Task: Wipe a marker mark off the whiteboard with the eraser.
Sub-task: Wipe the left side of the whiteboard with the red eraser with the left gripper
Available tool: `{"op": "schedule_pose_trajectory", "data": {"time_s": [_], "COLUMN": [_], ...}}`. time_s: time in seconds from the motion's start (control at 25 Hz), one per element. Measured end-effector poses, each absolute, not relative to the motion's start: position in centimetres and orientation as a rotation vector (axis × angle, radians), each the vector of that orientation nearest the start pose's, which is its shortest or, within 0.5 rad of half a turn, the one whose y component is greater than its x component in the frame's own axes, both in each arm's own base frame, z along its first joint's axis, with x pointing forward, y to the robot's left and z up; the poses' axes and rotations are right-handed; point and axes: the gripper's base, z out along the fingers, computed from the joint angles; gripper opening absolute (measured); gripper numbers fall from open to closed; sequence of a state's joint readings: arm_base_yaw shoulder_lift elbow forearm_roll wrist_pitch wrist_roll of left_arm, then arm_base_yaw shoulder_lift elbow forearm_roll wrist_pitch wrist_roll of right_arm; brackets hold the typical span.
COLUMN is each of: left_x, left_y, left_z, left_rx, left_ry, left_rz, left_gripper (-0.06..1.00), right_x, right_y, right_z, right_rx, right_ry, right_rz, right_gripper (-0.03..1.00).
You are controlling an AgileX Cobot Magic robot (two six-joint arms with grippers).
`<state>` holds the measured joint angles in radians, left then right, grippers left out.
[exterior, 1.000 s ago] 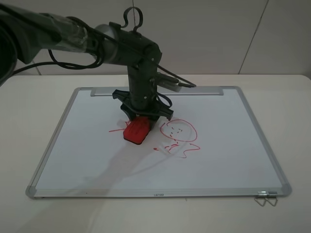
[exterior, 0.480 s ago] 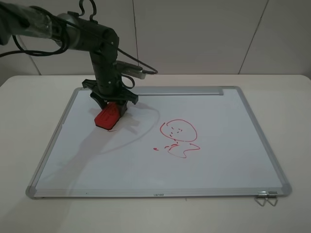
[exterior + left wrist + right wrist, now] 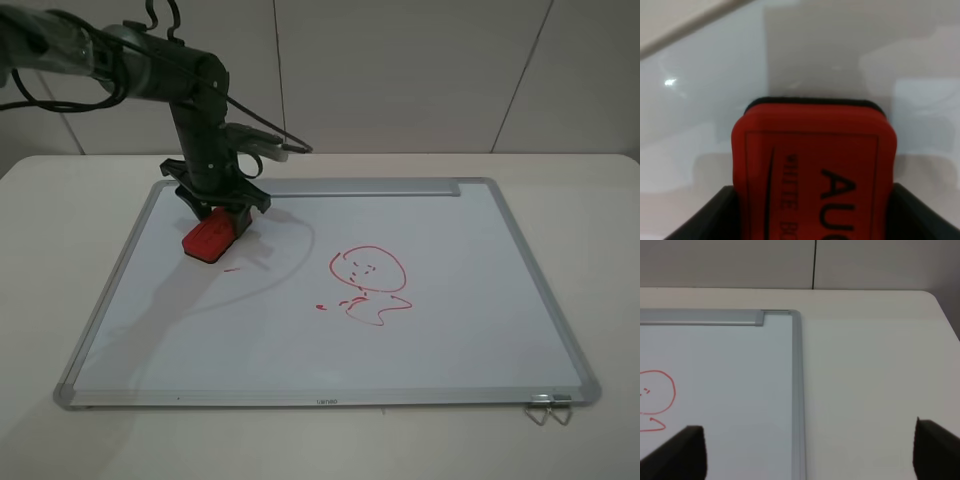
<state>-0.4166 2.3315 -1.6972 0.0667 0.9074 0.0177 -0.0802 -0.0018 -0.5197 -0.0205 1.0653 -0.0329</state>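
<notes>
The whiteboard lies flat on the table. My left gripper is shut on the red eraser, which rests tilted on the board's far-left area. In the left wrist view the eraser fills the space between the dark fingers, over the whiteboard. Of the marker mark, only a short red dash shows, just in front of the eraser. My right gripper is open above the table beside the board's right frame. It is out of the exterior view.
A larger red face-like doodle with squiggles below it sits mid-board, with a small red spot to its left. The tray strip runs along the far edge. A binder clip lies at the near-right corner.
My left gripper swept the eraser leftward and farther back, from beside the face doodle to the board's far-left area. The red scribble there is gone except for a short dash.
</notes>
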Motion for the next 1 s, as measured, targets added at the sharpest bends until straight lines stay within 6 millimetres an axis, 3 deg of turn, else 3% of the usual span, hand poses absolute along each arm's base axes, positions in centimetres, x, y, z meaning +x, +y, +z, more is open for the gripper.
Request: {"op": "schedule_pose_trajectory", "data": {"time_s": [0.52,1.0], "left_x": [37.4,36.9], "left_y": [-25.5,-26.1], "left_z": [9.9,10.4], "left_rx": [0.989,0.988], "left_ry": [2.911,2.906], "left_rz": [0.062,0.042], "left_gripper": [0.57,0.57], "right_x": [-0.8,-0.8], "right_y": [-0.1,-0.1], "right_z": [28.2,28.2], "right_rx": [0.049,0.049], "right_ry": [2.028,2.028], "right_rz": [-0.096,-0.096], "right_gripper": [0.71,0.71]}}
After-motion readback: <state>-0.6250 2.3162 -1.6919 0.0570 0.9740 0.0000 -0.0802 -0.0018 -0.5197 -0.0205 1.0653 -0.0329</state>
